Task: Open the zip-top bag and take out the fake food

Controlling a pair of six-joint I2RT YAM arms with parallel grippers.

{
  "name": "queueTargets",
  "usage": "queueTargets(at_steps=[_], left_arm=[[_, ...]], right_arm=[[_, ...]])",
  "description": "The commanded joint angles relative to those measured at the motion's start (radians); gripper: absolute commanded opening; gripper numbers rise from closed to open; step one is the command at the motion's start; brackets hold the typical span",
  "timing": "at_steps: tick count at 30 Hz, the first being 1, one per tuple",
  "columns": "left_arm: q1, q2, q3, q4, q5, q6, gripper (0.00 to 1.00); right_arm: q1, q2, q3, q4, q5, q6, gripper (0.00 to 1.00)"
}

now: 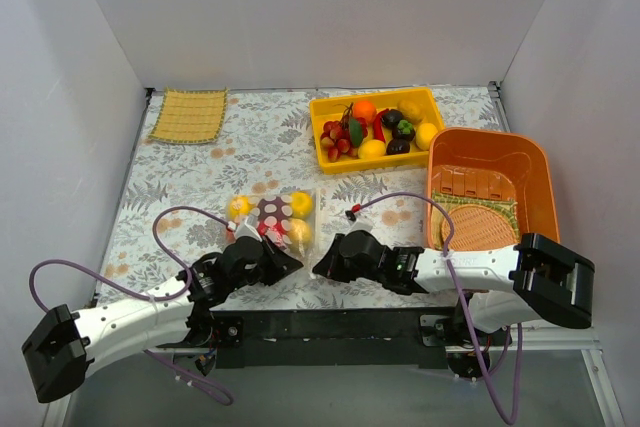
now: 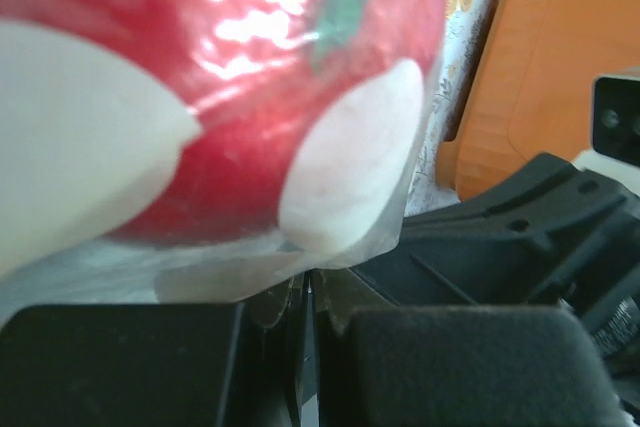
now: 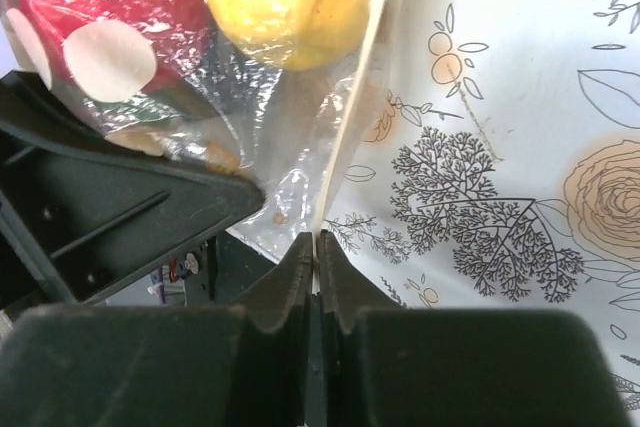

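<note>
Between the grippers: zip-top bag, flat on the floral table near its front edge, slightly apart from the yellow tray.
Fake food: inside the bag, red and yellow pieces pressed against the film.
Left gripper: clenched on the bag's near film.
Right gripper: clenched on the bag's thin edge.
Handling: probably light, limp, slippery film; lumpy load likely to roll.
Hold: best at the lips, one per side, pulling apart gently.
</note>
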State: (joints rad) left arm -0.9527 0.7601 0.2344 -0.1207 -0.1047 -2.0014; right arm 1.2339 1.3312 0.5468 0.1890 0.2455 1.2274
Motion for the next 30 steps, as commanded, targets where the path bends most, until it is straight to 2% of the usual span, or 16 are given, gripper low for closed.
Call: queueTargets(at_steps=[1, 3, 5, 6, 9, 11, 16, 30], left_arm=[[-0.009, -0.05, -0.02, -0.045, 0.043, -0.01, 0.0], [-0.011, -0.059, -0.026, -0.05, 0.062, -0.008, 0.0], [-0.011, -0.077, -0.032, -0.065, 0.065, -0.013, 0.0], [-0.011, -0.082, -0.035, -0.068, 0.062, -0.014, 0.0], [-0.011, -0.09, -0.043, -0.074, 0.054, -0.028, 0.0], [-0.011, -0.081, -0.04, -0.066, 0.053, -0.034, 0.0], [-0.011, -0.047, -0.026, -0.039, 0.043, -0.033, 0.0], [-0.011, 0.005, -0.015, -0.002, 0.042, -0.037, 0.0]], right_arm=[[-0.028, -0.007, -0.021, 0.052, 0.012, -0.002, 0.08], [-0.033, -0.003, -0.021, 0.05, 0.008, -0.003, 0.05], [-0.036, -0.001, -0.018, 0.056, 0.0, -0.006, 0.07], [-0.036, -0.003, -0.019, 0.056, -0.009, -0.014, 0.18], [-0.031, -0.015, -0.021, 0.058, -0.029, -0.025, 0.42], [-0.03, -0.03, -0.045, 0.072, -0.044, -0.019, 0.46], [-0.017, -0.052, -0.119, 0.159, -0.095, 0.021, 0.48], [0.013, 0.026, -0.1, 0.239, -0.146, 0.061, 0.46]])
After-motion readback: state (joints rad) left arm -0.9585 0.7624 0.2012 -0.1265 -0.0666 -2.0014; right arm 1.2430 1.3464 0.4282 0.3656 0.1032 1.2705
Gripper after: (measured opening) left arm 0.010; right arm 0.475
